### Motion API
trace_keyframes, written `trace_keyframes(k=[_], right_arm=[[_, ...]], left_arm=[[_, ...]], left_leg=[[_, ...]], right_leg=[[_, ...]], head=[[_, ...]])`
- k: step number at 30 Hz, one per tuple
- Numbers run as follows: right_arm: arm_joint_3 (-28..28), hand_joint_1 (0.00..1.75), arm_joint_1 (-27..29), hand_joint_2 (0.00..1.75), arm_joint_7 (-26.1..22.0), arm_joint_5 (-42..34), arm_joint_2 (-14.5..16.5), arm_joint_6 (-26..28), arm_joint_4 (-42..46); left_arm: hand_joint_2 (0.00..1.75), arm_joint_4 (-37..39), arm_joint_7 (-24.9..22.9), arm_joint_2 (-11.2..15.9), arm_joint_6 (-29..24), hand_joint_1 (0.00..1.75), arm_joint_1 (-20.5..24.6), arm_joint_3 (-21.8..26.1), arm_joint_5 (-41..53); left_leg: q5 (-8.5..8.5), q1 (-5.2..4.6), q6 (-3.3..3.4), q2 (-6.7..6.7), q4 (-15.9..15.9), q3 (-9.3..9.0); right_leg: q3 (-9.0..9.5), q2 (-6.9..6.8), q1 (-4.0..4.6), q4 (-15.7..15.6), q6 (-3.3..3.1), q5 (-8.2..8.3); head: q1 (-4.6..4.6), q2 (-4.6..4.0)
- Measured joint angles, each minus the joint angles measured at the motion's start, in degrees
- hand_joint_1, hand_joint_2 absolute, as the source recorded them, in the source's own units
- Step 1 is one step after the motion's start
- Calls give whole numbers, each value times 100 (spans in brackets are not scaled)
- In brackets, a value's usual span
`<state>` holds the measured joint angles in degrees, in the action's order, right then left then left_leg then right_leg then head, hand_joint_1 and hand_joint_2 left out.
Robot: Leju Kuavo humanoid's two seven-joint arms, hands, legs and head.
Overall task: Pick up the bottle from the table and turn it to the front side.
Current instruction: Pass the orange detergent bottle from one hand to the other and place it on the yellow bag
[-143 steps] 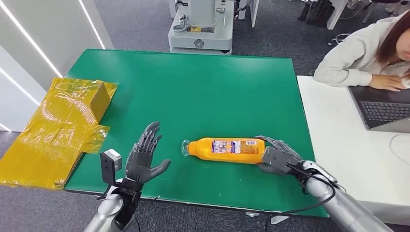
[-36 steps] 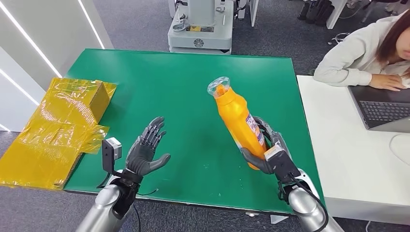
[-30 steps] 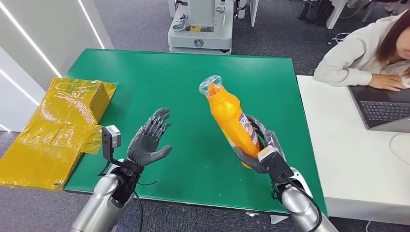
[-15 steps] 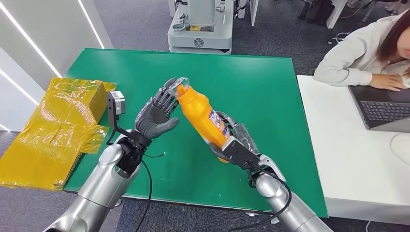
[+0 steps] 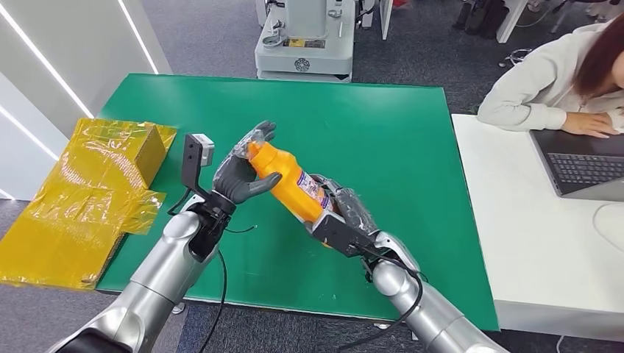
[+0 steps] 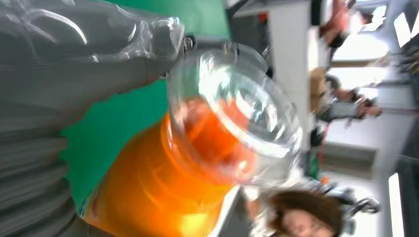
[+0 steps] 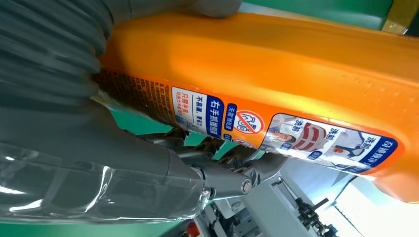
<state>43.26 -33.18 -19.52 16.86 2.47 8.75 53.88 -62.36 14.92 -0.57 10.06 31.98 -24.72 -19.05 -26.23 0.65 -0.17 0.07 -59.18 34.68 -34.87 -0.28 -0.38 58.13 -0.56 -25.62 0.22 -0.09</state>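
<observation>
We hold the orange bottle (image 5: 291, 182) above the green table (image 5: 383, 140), right hand (image 5: 342, 220) gripping its base, left hand (image 5: 243, 168) closing round its neck, ready to rotate its front toward us.

An office doubling as a robot test lab. Grey carpet (image 5: 206, 37) covers the floor. At the right edge of the frame a person (image 5: 548, 81) sits at a white desk (image 5: 537, 220) with a laptop (image 5: 581, 162). A green-topped bench (image 5: 368, 118) fills the middle, and a grey machine base (image 5: 305, 44) stands at upper centre.
</observation>
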Motion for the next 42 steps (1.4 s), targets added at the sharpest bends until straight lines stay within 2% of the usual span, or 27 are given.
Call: trace_keyframes(k=[1, 5, 14, 22, 23, 26, 27, 32, 36, 42], right_arm=[[7, 175, -6, 175, -1, 3, 13, 2, -21], [16, 175, -13, 175, 17, 75, 37, 9, -75], [15, 175, -4, 175, -86, 181, 37, 84, -231], [16, 175, 26, 175, -120, 210, 37, 94, -296], [16, 140, 32, 175, -125, 214, 37, 96, -298], [16, 9, 38, 175, -138, 202, 37, 119, -300], [15, 0, 39, 175, -140, 184, 37, 134, -300], [-61, 0, 79, 175, -174, -18, -14, 219, -200], [-218, 0, 304, 175, -263, -140, -183, 285, 171], [-526, 0, 739, 175, -280, -82, -384, 316, 1006]], left_arm=[[175, 40, 2, -10, 9, 0, 2, 0, 1], [175, 129, -43, -19, 237, 175, -7, 1, -87], [175, -68, -551, -22, 673, 175, -226, 8, -966], [175, -133, -633, -12, 762, 175, -282, 28, -1252], [175, -140, -631, -15, 770, 175, -282, 28, -1261], [175, -170, -563, -26, 673, 175, -284, 25, -1180], [175, -185, -521, -31, 597, 175, -285, 21, -1093], [175, -280, -207, 33, -137, 175, -275, 4, 46], [175, -336, 137, 275, -1130, 175, -174, 32, 2000], [175, -360, 137, 596, -2430, 175, 195, 101, 4978]], left_leg=[[0, 0, 0, 0, 0, 0], [0, 0, 0, 0, 0, 1], [-1, 0, 0, 0, 0, 1], [-1, 0, 0, -1, 0, 1], [-1, 0, 0, -1, 0, 1], [-1, 0, 0, 0, 0, 1], [-1, 0, 0, 0, 0, 1], [-1, 0, -1, 11, 0, -1], [-1, 2, -1, 6, 0, -1], [-1, 2, -2, 7, 0, 1]], right_leg=[[0, 0, 0, 0, 0, 0], [-1, 0, 0, 0, 0, 0], [-1, 0, 0, -1, 0, -1], [-1, -1, 0, 0, 0, -1], [-1, 0, 0, 0, 0, -1], [-1, 0, 0, -1, 0, -1], [-2, -1, 0, -1, 0, -1], [-4, 10, 0, -1, 0, 0], [-5, 6, 0, 0, -1, 0], [-8, 8, 1, 1, -1, 0]], head=[[-1, 0], [-1, 0], [1, 0], [0, 0], [0, 0], [0, 0], [0, 0], [0, 0], [0, 0], [0, 1]])
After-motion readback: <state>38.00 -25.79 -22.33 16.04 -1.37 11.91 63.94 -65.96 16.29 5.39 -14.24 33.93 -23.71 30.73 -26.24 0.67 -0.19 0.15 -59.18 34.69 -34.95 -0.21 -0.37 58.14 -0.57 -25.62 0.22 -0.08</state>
